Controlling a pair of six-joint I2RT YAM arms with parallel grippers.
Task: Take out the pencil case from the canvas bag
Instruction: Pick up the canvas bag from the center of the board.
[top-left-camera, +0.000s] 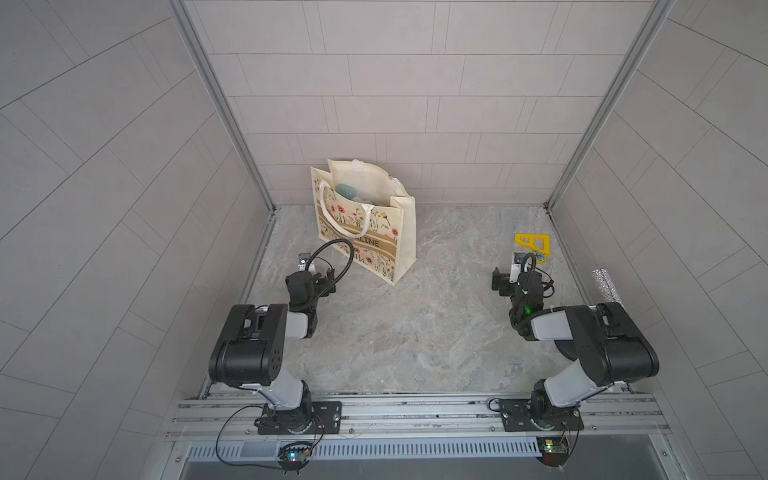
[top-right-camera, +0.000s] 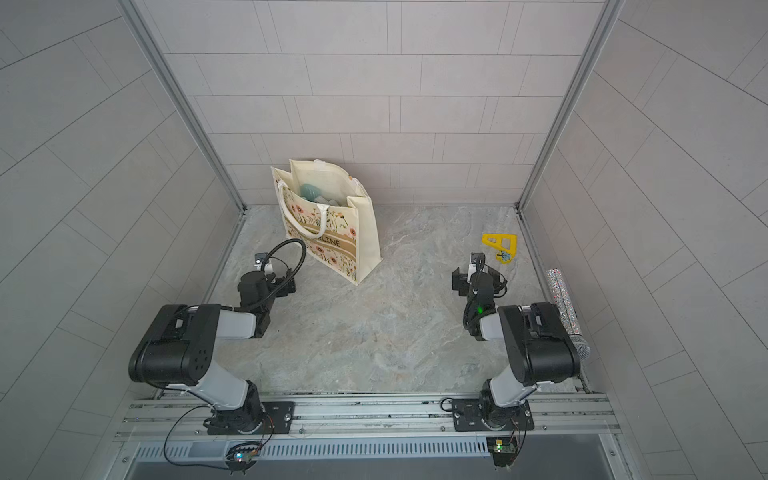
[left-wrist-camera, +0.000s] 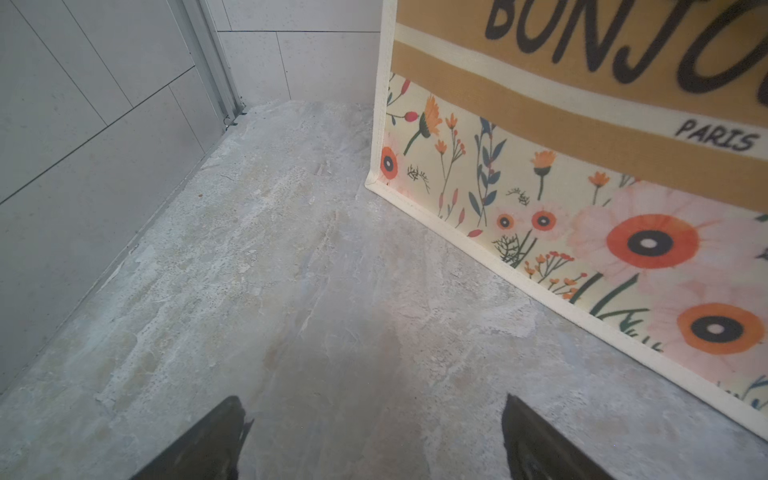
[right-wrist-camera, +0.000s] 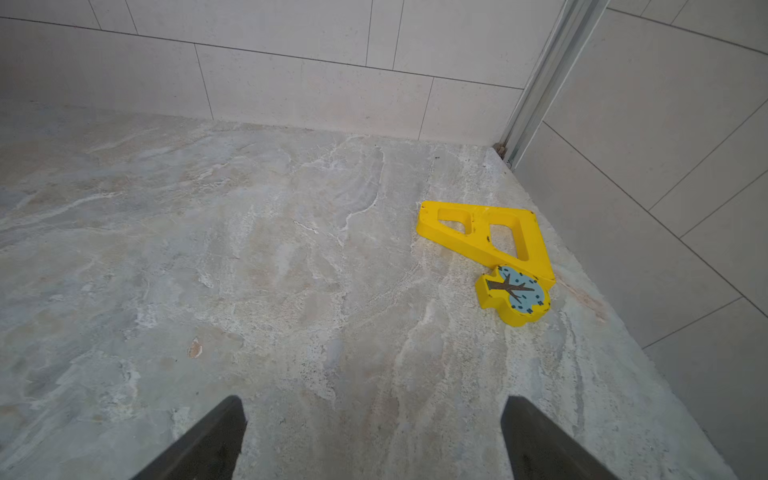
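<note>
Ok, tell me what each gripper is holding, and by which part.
Nothing is held. The left gripper and right gripper are both open and empty; the canvas bag stands untouched.

Pale grey tiled walls (top-left-camera: 415, 83) stand at nine, twelve and three o'clock. The floor (top-left-camera: 436, 324) is mottled grey stone.

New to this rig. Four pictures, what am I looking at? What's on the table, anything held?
Two robot arms on a rail, each ending in a two-fingered hand. Two pictures look down from overhead, nearly alike; two come from wrist cameras. On the table: an upright canvas bag with something teal inside, a yellow triangular block, a small tree-painted block, a glittery microphone. The left hand and right hand are open, holding nothing.
</note>
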